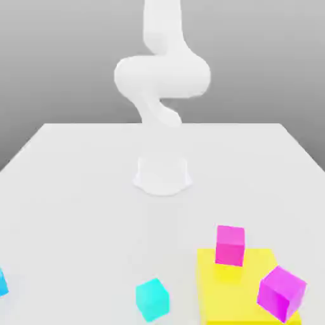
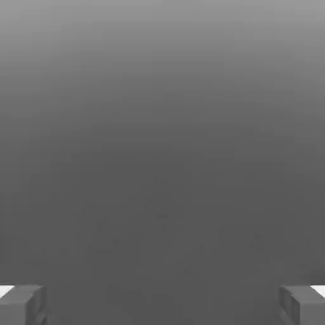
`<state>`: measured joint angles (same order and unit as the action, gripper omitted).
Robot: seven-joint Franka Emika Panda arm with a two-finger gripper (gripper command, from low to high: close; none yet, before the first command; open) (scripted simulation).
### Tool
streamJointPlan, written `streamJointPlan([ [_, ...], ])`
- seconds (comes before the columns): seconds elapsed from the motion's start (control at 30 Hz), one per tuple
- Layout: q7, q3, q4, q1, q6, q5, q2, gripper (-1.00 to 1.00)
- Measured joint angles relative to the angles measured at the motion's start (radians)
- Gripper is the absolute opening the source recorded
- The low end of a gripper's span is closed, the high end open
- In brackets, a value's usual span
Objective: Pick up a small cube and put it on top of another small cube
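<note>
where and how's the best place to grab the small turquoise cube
Probably by two opposite upright side faces, coming straight down from above. The turquoise cube stands apart from the yellow block, and it sits turned, a corner edge toward the exterior view, so the gripper should likely be turned to match its faces.

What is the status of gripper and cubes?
Gripper open, empty. Turquoise cube on table, not stacked. Pink cube on yellow block, top free.

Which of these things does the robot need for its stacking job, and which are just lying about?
Needed:
- turquoise cube
- hot-pink cube
- gripper

Just lying about:
- blue cube
- violet-purple cube
- yellow block
</note>
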<state>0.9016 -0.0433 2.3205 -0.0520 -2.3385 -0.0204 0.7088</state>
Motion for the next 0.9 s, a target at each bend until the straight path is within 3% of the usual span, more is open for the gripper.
streamJointPlan([
  [0.37, 0.471, -0.158, 0.09, -0.19, -0.17, -0.119, -0.406, 0.0],
  [0.6, 0.76, -0.182, 0.147, -0.238, -0.276, -0.185, -0.66, 0.0],
  [0.9, 0.995, -0.163, 0.206, -0.223, -0.443, -0.134, -0.964, 0.0],
])
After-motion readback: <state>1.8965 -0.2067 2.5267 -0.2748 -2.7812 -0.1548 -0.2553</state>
